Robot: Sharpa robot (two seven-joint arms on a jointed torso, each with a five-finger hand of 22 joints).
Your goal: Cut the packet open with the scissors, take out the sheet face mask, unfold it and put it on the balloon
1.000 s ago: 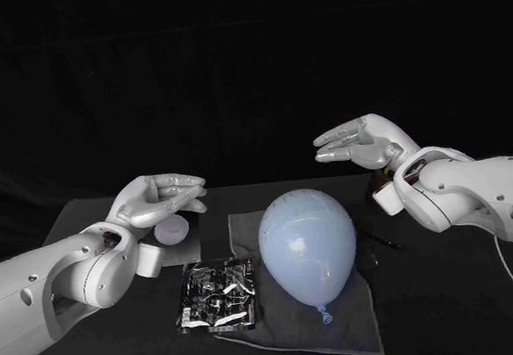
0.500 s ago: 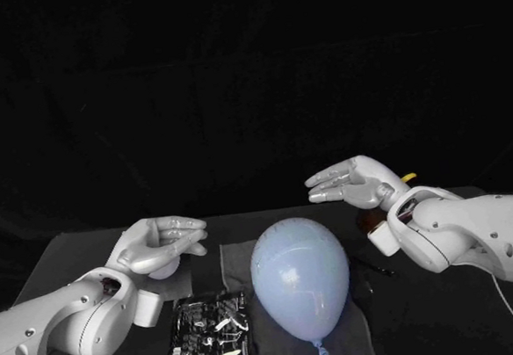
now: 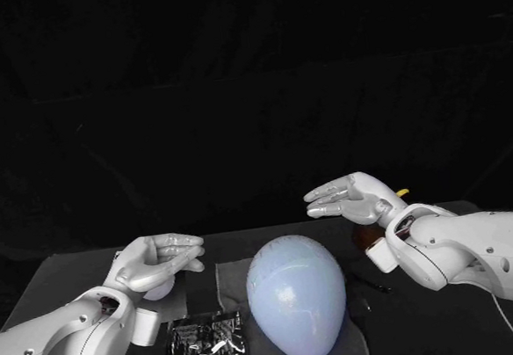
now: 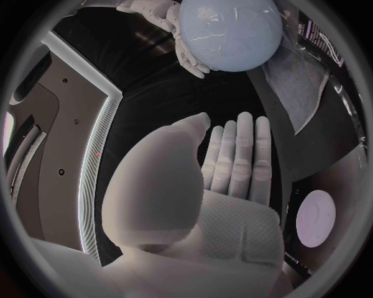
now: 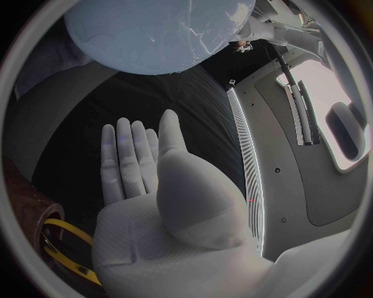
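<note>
You have the robot's left hand (image 3: 159, 259) raised over the far left part of the black table (image 3: 78, 272). It is loosely cupped, with the fingers bent side by side and the thumb close, and there is nothing in it. The right hand (image 3: 351, 199) is lifted higher on the other side. Its fingers reach out towards the middle, the thumb is apart, and it too is empty.

Between your two hands lies the pale blue, egg-shaped rubber balloon (image 3: 298, 294), with its knotted neck pointing towards the robot. It rests on a grey cloth mat (image 3: 229, 278). Neither hand touches it.

The shiny black-and-silver foil packet (image 3: 206, 354) lies flat just left of the balloon, partly on the mat's near left edge. It is below your left forearm and clear of the hand. You cannot tell from these views whether it has been cut.

The yellow-handled scissors (image 5: 62, 228) stand in a brown round holder (image 5: 27, 208) just behind your right wrist, and the hand is not on them.

A small white round disc (image 4: 314, 217) sits on the table close under the left hand.
</note>
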